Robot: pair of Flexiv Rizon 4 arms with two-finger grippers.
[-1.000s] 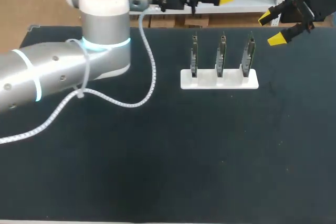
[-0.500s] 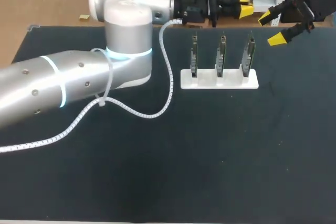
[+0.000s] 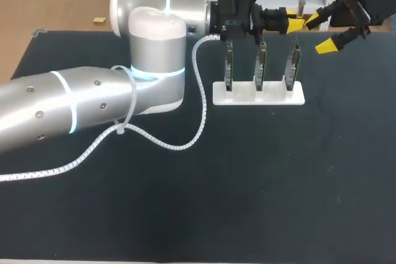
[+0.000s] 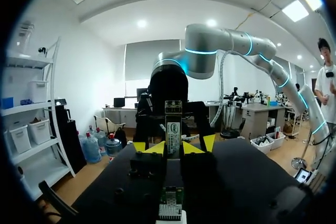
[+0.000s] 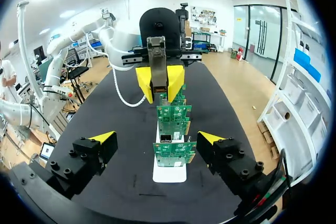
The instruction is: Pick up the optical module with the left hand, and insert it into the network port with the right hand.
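Note:
The optical module (image 4: pixel 173 128) is a slim metal bar with a label, standing upright between the yellow tips of my left gripper (image 4: pixel 174 148), which is shut on it. In the head view that left gripper (image 3: pixel 296 25) hangs behind and above the circuit boards, with the module (image 3: pixel 301 4) sticking up from it. My right gripper (image 3: pixel 321 33) is open at the back right, close to the left one and facing it. In the right wrist view the row of boards shows in the gap between the right gripper's fingers, beyond them. The left gripper (image 5: pixel 159 83) with the module (image 5: pixel 158 62) is straight ahead.
A white stand (image 3: pixel 258 94) holds three green circuit boards (image 3: pixel 262 63) upright in a row; the nearest board (image 5: pixel 174 153) lies ahead of and below my right fingers. My left arm (image 3: pixel 93 106) and its white coiled cable (image 3: pixel 185 134) cross the table's left half.
My left arm has swung to the right along the table's back edge, carrying the module toward the right gripper. The right arm has not moved.

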